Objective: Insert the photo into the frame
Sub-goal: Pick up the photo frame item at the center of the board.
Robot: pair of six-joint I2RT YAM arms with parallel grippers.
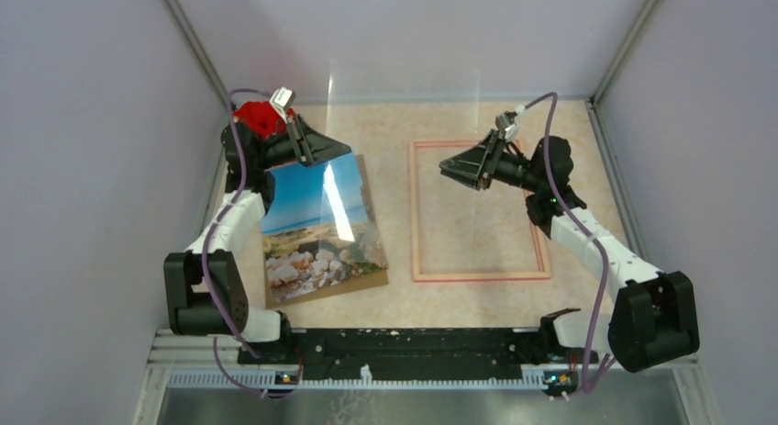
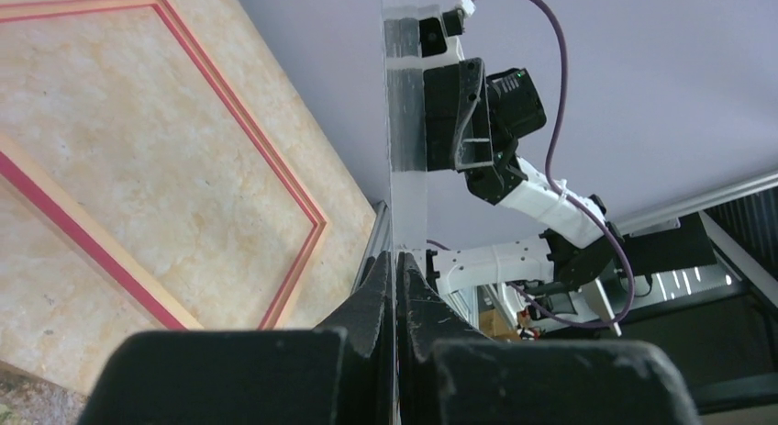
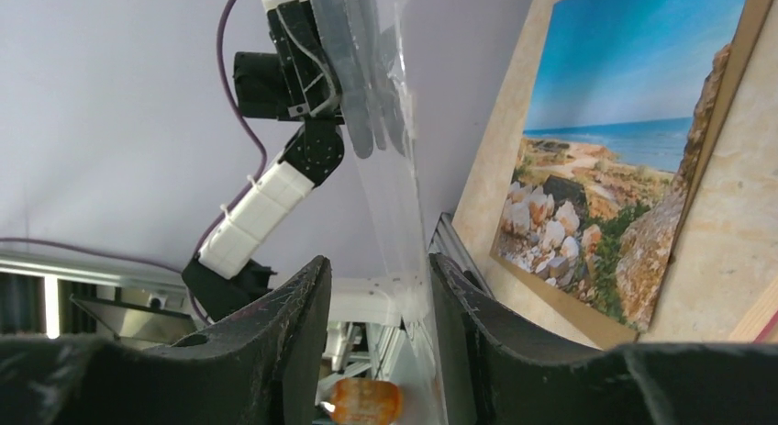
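L arm [image 1: 225, 225] stretched fwd, elbow bent. L pincer [image 2: 396, 264] jaws shut tight on clear sheet [image 2: 408, 209] edge. R arm [image 1: 596, 241] bent inward, wrist facing left. R pincer [image 3: 376, 269] jaws apart, straddling sheet.

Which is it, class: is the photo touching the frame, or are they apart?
Apart. The top view shows a strip of bare table between the photo and the frame.

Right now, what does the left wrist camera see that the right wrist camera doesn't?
Only the left wrist view shows the right arm. Only the right wrist view shows the left arm. Both show the clear sheet: pinched in the left tool, and passing through the open right tool.
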